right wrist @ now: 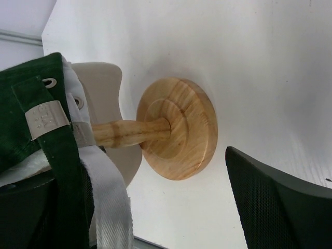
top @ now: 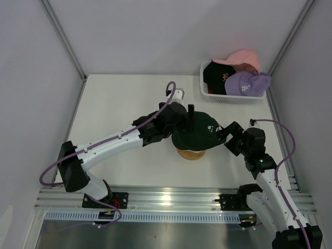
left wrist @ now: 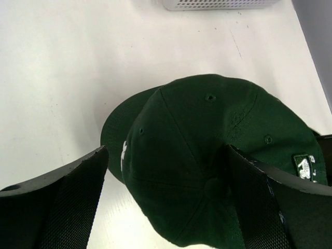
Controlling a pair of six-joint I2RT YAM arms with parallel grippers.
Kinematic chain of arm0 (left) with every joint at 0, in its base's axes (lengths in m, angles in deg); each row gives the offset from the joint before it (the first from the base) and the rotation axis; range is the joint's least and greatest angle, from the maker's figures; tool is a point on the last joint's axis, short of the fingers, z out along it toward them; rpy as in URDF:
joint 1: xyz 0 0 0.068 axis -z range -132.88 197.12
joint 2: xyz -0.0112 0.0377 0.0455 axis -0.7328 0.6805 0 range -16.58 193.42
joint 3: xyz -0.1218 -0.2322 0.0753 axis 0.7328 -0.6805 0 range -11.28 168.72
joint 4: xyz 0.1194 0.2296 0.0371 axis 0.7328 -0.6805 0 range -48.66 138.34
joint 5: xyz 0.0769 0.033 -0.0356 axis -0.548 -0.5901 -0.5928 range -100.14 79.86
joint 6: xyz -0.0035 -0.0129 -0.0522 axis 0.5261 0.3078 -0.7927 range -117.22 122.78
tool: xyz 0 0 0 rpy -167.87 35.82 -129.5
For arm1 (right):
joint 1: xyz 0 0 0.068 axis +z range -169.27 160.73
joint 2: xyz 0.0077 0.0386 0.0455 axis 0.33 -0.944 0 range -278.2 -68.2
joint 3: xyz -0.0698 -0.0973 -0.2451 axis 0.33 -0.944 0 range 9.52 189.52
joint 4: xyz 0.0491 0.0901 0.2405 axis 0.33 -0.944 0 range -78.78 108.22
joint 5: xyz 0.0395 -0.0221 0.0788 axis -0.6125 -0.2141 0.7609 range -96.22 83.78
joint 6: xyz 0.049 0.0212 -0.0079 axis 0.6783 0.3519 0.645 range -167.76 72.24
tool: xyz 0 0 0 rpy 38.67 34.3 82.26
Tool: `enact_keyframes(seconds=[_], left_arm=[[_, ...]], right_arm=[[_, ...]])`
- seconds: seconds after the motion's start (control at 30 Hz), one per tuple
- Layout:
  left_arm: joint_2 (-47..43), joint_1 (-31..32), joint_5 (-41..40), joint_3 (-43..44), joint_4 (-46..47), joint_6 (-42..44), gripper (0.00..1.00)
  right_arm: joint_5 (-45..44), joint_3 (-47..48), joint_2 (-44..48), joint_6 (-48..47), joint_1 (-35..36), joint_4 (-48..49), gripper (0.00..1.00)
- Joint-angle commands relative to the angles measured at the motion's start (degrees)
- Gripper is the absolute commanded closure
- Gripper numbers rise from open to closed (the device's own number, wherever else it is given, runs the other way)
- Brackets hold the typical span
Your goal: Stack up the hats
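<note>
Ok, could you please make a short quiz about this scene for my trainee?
1. True or false: the green hat sits on the wooden stand.
2. How many hats are visible in the white basket? A) two B) three C) five
3. Fill in: the left tool, above the green hat, is ____ (open or shut).
Key: 1 true; 2 B; 3 open.

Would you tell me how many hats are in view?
4: green hat on the stand; black hat, pink hat, lavender hat in the basket. Others may hide beneath.
</note>
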Motion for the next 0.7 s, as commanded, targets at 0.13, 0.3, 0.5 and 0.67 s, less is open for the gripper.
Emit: enact_keyframes(seconds=[0.13,0.3,0.5,0.67], left_arm=[[3.66,2.18,-6.56,1.14,-12.82,6.57,0.05],[4.45,3.06,-7.62,2.38,-12.12,7.89,0.05],[5.33,3.06,-7.62,2.38,-12.21,7.62,0.05],[5.07,3.06,-7.45,2.29,-11.51,8.15,0.04]], right_arm=[[-6.17,13.48,-8.03,1.75,-0.34,-8.19,0.01],[-5.99,11.48,-8.31,7.96,0.71,-4.8,0.0],[-8.62,10.5,-4.97,3.09,0.54,-3.98,0.03],[-7.32,7.79,-5.93,-1.68,0.01,-1.97,0.24]])
